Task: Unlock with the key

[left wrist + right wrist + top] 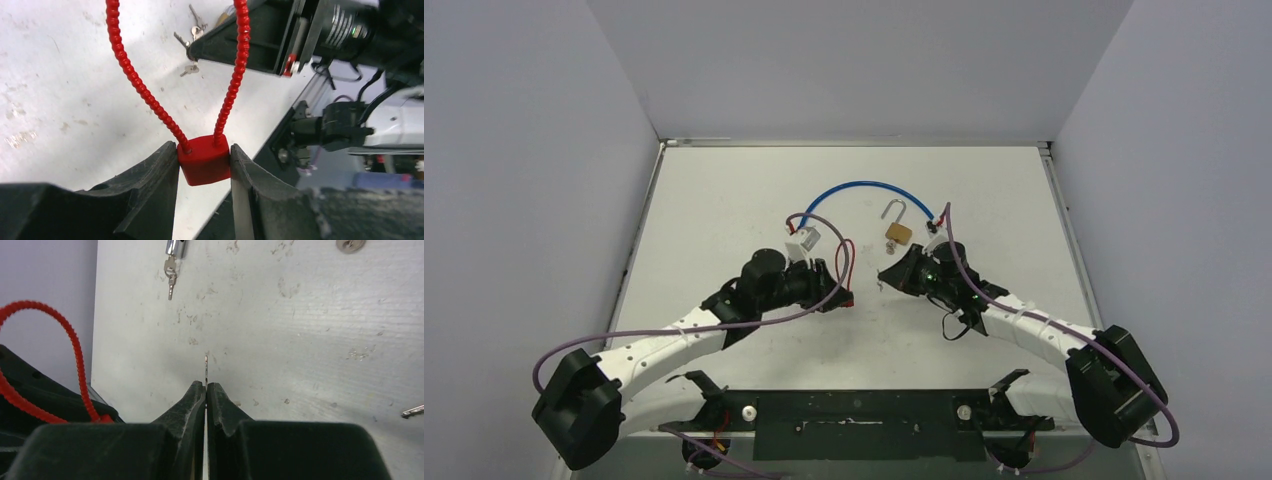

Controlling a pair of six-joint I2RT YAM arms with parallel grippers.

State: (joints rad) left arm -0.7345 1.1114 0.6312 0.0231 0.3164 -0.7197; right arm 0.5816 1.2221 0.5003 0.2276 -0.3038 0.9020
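My left gripper (204,151) is shut on a small red lock body (205,161), whose red ribbed cable (132,75) loops upward from it. In the top view this left gripper (837,293) sits mid-table with the red cable (848,262) arching over it. Facing it from the right, my right gripper (887,273) is shut on a thin metal key (205,369), seen edge-on and sticking out past the fingertips (215,390). A small gap of table separates the key tip from the red lock. More keys (192,32) dangle by the right gripper in the left wrist view.
A brass padlock (899,234) with its shackle open lies just behind the right gripper. A blue cable lock (864,186) arcs across the back, ending in a silver body (804,241) with keys (171,270). Grey walls enclose the table on three sides.
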